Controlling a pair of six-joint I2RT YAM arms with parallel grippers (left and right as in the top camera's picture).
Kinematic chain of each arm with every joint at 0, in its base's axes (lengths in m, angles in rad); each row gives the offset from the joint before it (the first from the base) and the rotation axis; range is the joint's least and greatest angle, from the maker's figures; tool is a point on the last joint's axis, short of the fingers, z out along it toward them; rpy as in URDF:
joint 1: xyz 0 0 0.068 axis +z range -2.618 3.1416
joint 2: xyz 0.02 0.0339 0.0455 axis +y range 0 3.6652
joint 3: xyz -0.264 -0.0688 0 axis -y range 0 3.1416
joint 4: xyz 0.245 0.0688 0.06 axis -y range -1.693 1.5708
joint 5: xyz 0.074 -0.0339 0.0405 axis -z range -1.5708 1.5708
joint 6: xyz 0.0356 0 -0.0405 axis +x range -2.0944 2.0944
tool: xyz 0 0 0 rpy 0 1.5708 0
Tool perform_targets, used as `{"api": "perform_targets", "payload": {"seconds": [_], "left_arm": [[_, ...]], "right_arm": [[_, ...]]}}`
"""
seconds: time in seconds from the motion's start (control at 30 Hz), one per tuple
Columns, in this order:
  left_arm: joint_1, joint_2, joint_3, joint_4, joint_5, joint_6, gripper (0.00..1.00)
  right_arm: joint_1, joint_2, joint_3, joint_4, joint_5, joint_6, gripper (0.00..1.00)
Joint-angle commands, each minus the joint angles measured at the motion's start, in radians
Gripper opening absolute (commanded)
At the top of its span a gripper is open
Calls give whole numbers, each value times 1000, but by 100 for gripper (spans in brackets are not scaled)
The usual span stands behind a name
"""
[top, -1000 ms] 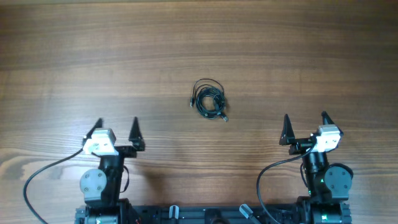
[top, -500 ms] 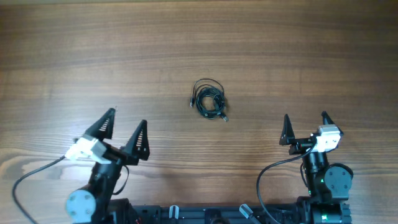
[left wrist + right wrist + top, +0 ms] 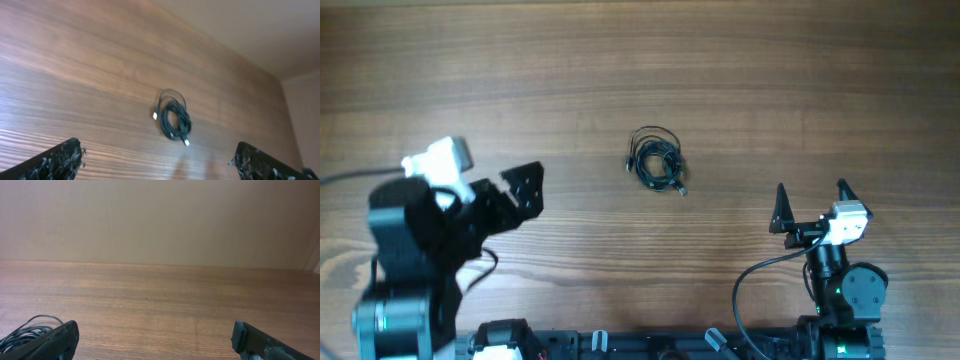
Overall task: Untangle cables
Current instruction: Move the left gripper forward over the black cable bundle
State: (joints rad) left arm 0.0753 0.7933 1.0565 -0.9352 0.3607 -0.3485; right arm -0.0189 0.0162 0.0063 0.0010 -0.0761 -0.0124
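Note:
The cables are thin black cords wound in a small bunch with small plug ends, lying on the wooden table near its middle. They also show in the left wrist view and at the bottom left of the right wrist view. My left gripper is raised, open and empty, left of the bunch; its wrist view has the bunch ahead, between the fingers. My right gripper is open and empty, low at the front right, apart from the bunch; its wrist view shows bare wood between the fingers.
Both arm bases and their thicker black cables sit along the table's front edge. A beige wall stands beyond the far edge of the table.
My left arm has lifted from its rest pose, with its gripper now turned toward the bunch. The right arm and the cables have not moved.

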Motion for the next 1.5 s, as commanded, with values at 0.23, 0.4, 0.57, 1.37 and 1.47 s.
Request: {"api": "perform_targets", "payload": {"seconds": [0.23,0.4,0.57,1.37,1.47], "left_arm": [[-21,376,204,-262,102,59,100],[-150,587,308,-470,-67,60,100],[-269,708,307,-438,-66,21,100],[-556,1024,304,-96,-67,-83,100],[-556,1063,304,-92,-63,-82,100]], "right_arm": [[-7,-13,-1,3,17,13,100],[-7,-14,-1,3,17,13,100],[-7,-13,-1,3,17,13,100],[-7,-13,-1,1,17,13,100],[-7,-13,-1,1,17,13,100]]}}
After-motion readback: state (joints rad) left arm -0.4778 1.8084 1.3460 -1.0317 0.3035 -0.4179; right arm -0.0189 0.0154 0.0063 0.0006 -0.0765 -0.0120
